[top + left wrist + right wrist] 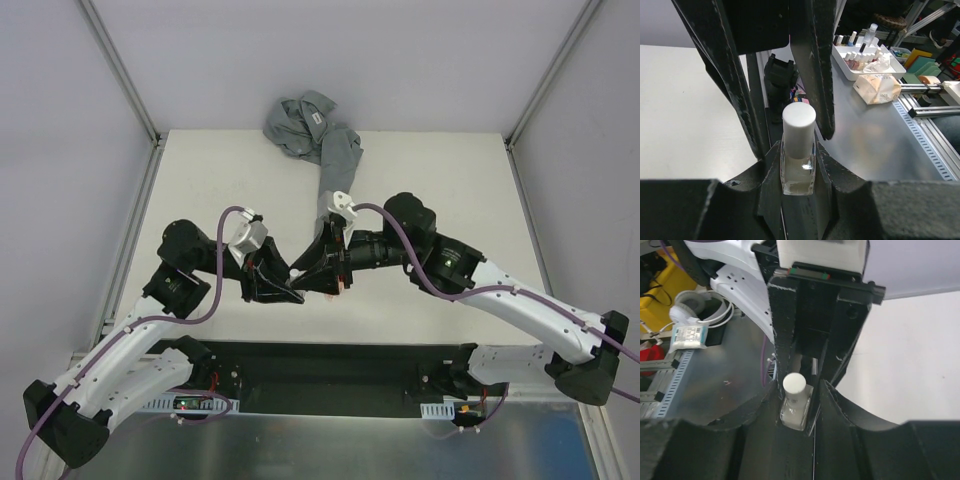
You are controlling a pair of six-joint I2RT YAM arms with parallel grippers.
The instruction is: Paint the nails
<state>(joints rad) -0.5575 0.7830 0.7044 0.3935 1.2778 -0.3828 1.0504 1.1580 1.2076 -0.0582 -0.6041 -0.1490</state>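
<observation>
A small clear bottle (797,175) with a white cap (799,130) is gripped by its body in my left gripper (798,152). The cap points at my right gripper (797,390), whose fingers (812,75) stand either side of the cap with a gap showing. The bottle also shows in the right wrist view (794,412). In the top view both grippers, left (292,290) and right (315,278), meet tip to tip above the table's middle. The grey sleeve (335,165) runs under them. The mannequin hand and its nails are partly hidden beneath the grippers.
The sleeve's cloth bunches in a heap (300,118) at the table's back edge. On the metal bench (880,145) at the table's front stand a white tray of polish bottles (865,55) and a wipes packet (877,87). Headphones (695,310) lie there too.
</observation>
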